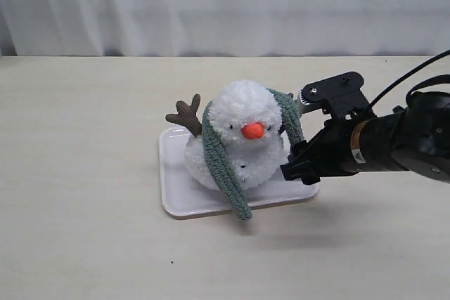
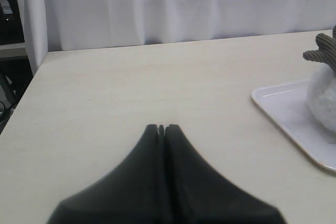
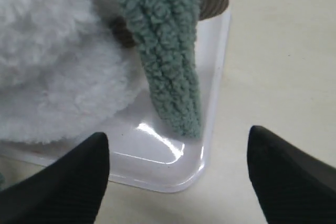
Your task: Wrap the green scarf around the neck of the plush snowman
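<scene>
The right gripper [image 3: 177, 136], jaws spread and empty, sits at the front right corner of the white tray [image 1: 176, 198]. It is just short of one hanging end of the green scarf [image 1: 223, 163]. The scarf hangs down both sides of the plush snowman [image 1: 246, 110]'s head, and its other end trails over the tray's front edge. The left gripper [image 2: 161, 128], pressed together, hovers over the worktop [image 1: 84, 173], left of the tray.

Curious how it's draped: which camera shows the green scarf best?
The exterior view: the green scarf shows draped over the plush snowman, one end hanging down each side. The right wrist view shows only one end, close up; the left wrist view shows none.
</scene>
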`<act>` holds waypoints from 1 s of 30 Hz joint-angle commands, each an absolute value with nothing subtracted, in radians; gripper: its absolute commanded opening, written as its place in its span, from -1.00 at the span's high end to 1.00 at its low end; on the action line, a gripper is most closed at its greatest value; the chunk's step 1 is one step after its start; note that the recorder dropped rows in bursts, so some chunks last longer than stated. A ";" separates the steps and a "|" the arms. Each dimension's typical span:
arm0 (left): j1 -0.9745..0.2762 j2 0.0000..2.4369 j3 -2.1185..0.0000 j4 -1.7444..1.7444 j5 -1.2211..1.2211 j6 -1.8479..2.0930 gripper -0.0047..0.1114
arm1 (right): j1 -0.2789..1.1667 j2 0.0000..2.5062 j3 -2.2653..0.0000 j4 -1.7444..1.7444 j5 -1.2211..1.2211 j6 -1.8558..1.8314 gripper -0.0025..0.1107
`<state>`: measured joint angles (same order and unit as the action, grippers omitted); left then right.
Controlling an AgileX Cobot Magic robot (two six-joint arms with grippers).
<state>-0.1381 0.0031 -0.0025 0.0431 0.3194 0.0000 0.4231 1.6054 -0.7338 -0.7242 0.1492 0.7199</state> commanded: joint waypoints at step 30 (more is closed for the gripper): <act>-0.135 0.000 0.000 0.039 0.310 0.005 0.92 | 0.415 1.767 -0.791 -0.959 0.057 0.692 -0.02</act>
